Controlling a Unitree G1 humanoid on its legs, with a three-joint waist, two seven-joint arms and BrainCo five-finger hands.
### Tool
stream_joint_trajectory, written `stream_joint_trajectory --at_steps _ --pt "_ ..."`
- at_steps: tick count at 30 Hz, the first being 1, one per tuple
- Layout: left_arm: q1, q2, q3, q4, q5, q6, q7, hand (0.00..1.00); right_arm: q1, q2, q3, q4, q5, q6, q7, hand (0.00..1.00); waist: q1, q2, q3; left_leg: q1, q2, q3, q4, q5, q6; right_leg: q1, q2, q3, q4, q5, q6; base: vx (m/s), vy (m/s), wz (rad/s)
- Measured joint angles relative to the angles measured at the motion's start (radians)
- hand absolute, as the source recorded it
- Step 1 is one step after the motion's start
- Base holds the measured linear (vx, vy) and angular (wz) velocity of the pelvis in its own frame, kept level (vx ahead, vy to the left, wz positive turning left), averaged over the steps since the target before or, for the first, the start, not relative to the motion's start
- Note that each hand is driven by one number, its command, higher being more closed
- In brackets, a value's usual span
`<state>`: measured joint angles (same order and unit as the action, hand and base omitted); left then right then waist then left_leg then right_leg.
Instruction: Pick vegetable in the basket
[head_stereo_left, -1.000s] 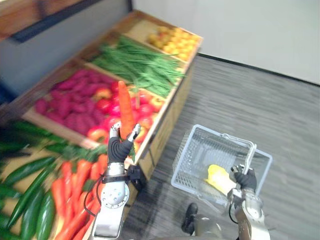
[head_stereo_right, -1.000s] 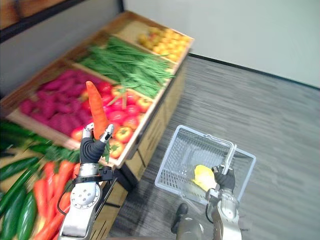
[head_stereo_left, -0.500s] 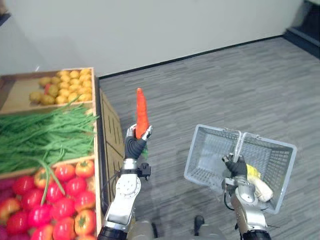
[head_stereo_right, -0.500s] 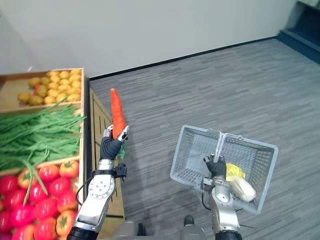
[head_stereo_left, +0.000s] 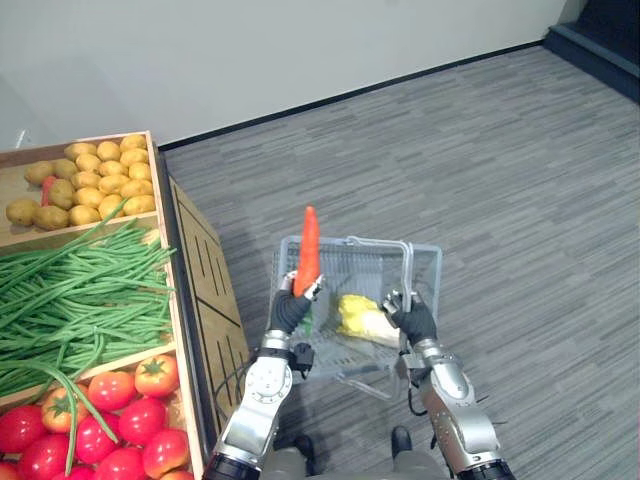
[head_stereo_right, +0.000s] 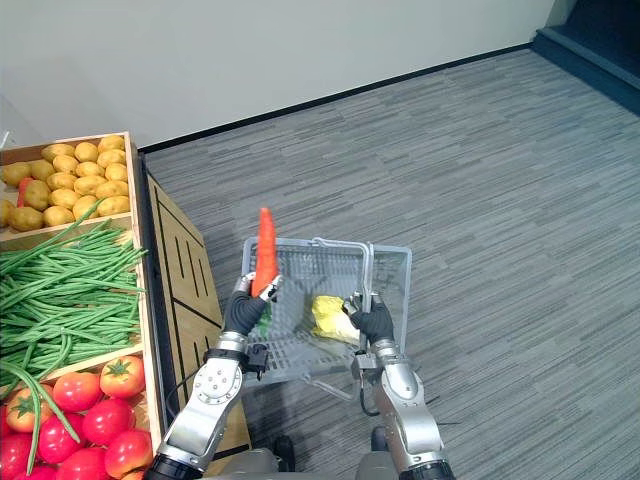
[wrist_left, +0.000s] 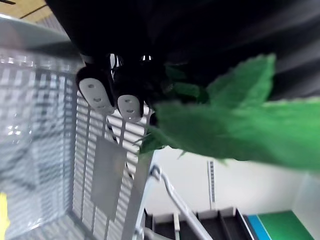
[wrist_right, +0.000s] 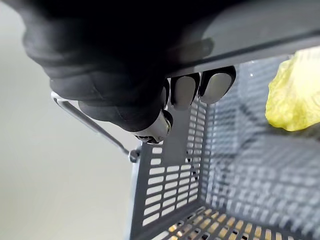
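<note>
Step, as I judge: carrying to drop, carrot not yet in basket.
- Basket (head_stereo_left: 350, 243) held up by right robot hand (head_stereo_left: 412, 318), fingers curled round basket handle (head_stereo_left: 408, 275).
- Carrot (head_stereo_left: 309, 250) upright, tip up, at basket's left wall; thick end pinched in left robot hand (head_stereo_left: 292, 310).
- Next move needs: bring carrot over basket middle, lower it, spread fingers, keep clear of handle.

Materials:
- Stand (head_stereo_left: 205, 290): pale wooden crates.
- Basket: grey perforated walls, looks plastic, thin wire handle.
- Carrot: smooth orange cone, green leaves.
- Yellow vegetable (head_stereo_left: 362, 316) inside basket: crinkly, leafy.
</note>
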<state>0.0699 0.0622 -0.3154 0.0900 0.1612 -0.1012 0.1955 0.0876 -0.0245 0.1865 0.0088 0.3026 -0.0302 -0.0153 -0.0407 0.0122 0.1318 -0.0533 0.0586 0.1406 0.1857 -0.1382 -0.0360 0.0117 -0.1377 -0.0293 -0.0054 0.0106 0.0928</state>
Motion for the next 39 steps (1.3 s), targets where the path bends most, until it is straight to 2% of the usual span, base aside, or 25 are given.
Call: stream_joint_trajectory --at_steps 3,5,6,15,18,26,30,35,39 --pt "0.02 0.017 -0.03 0.02 0.008 0.011 -0.018 1.0 0.004 -0.004 0.003 0.0 0.046 0.0 -0.001 1.0 -0.004 -0.018 -0.01 0.008 -0.004 -0.001 -0.013 0.002 -0.001 0.002 -0.002 0.003 -0.002 0.0 0.0 0.04 0.021 0.0" --pt "0.025 0.02 -0.042 0.036 0.009 0.011 -0.022 1.0 0.009 -0.004 0.008 -0.002 0.08 0.0 -0.001 1.0 -0.005 -0.021 -0.013 0.013 -0.005 -0.002 -0.017 0.002 -0.001 0.005 -0.002 0.005 -0.002 0.0 0.0 0.02 0.012 0.0" --pt "0.026 0.019 -0.046 0.043 0.011 0.016 -0.022 0.0 0.009 -0.004 0.017 -0.004 0.102 0.0 -0.002 1.0 -0.005 -0.022 -0.013 0.015 -0.006 -0.003 -0.02 0.003 0.0 0.006 -0.003 0.005 -0.002 0.0 0.0 0.0 0.0 0.0" --pt "0.027 0.021 -0.073 0.115 0.113 0.04 -0.018 0.0 0.033 -0.023 0.12 -0.057 0.261 -0.001 0.011 1.0 -0.013 -0.029 -0.03 0.029 -0.006 -0.015 -0.053 0.025 -0.003 0.009 0.0 0.006 0.003 -0.004 -0.006 -0.01 -0.005 0.04" --pt "0.027 0.021 -0.079 0.118 0.131 0.042 -0.019 0.0 0.036 -0.023 0.154 -0.057 0.291 -0.001 0.021 1.0 -0.013 -0.032 -0.052 0.033 -0.007 -0.016 -0.073 0.041 -0.006 0.002 0.001 0.01 0.006 -0.015 -0.022 -0.06 -0.02 0.01" --pt "0.025 0.021 -0.086 0.154 0.131 0.048 -0.018 0.0 0.039 -0.022 0.184 -0.056 0.31 -0.001 0.036 1.0 -0.015 -0.04 -0.06 0.064 -0.006 -0.026 -0.143 0.09 -0.016 0.003 0.007 0.005 0.012 -0.019 -0.019 -0.05 -0.023 0.03" --pt "0.025 0.021 -0.085 0.137 0.131 0.048 -0.017 0.0 0.062 -0.022 0.153 -0.052 0.257 -0.001 0.035 1.0 -0.021 -0.045 -0.067 0.072 -0.005 -0.037 -0.177 0.11 -0.021 0.001 0.01 -0.005 0.012 -0.02 -0.014 -0.02 -0.015 0.08" --pt "0.028 0.017 -0.056 -0.016 0.125 0.042 -0.015 0.0 0.074 -0.021 0.078 0.017 0.158 0.002 0.011 1.0 -0.024 -0.039 -0.085 0.075 -0.005 -0.052 -0.194 0.119 -0.023 0.006 0.011 -0.03 0.009 -0.019 -0.013 0.02 -0.008 0.09" --pt "0.049 -0.001 0.032 -0.14 0.093 0.011 -0.014 0.0 0.079 -0.019 0.003 0.037 0.067 0.01 -0.014 1.0 -0.023 -0.034 -0.086 0.098 -0.005 -0.067 -0.225 0.134 -0.024 0.028 0.013 -0.056 0.004 -0.019 -0.013 0.01 -0.004 0.12"
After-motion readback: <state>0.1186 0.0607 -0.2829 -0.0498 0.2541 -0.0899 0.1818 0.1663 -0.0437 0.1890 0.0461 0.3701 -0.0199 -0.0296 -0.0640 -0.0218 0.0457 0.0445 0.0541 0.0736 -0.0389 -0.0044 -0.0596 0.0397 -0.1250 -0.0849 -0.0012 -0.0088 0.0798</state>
